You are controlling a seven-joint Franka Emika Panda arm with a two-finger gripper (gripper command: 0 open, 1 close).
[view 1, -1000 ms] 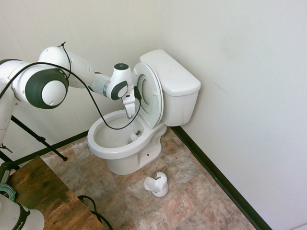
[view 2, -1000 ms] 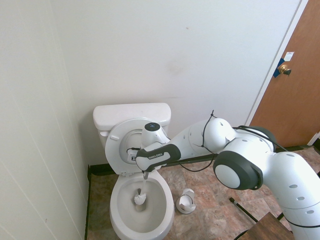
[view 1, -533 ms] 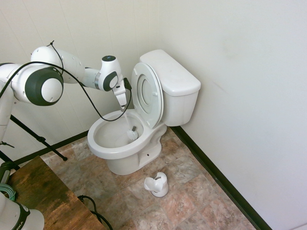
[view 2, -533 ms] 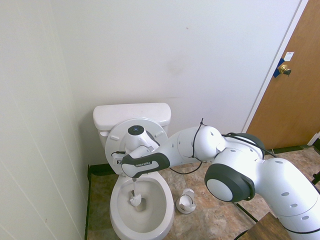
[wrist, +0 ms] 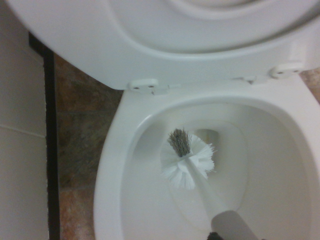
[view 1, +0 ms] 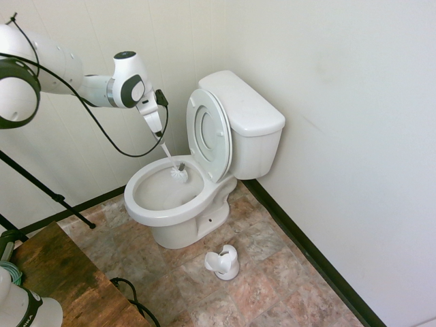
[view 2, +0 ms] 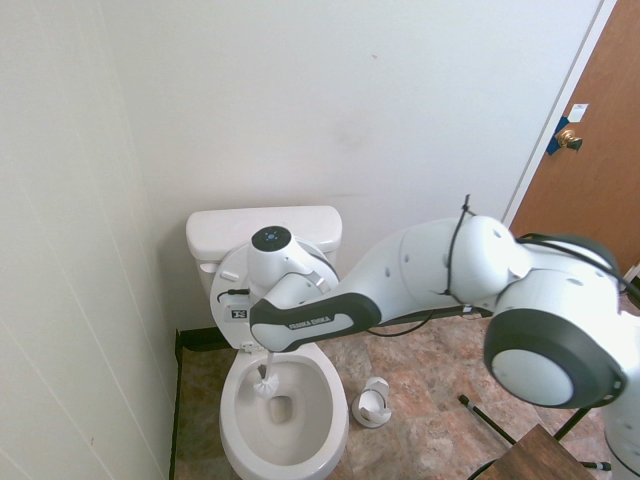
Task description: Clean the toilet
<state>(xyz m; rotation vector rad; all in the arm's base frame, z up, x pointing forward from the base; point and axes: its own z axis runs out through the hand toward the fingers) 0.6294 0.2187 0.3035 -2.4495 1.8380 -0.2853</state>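
Nearest you, a small white brush holder (view 1: 223, 262) sits on the tiled floor (view 1: 272, 286) just in front of the toilet (view 1: 187, 197), which stands against the far wall in the corner with its seat and lid raised against the tank. Your jaws (view 1: 158, 136) are clamped shut on the handle of a white toilet brush (view 1: 178, 173), whose bristled head hangs over the bowl's far side, at about rim height.

Tile floor (view 1: 272, 272): toilet (view 1: 180, 204) at wall, brush holder (view 1: 223, 263) just beside.
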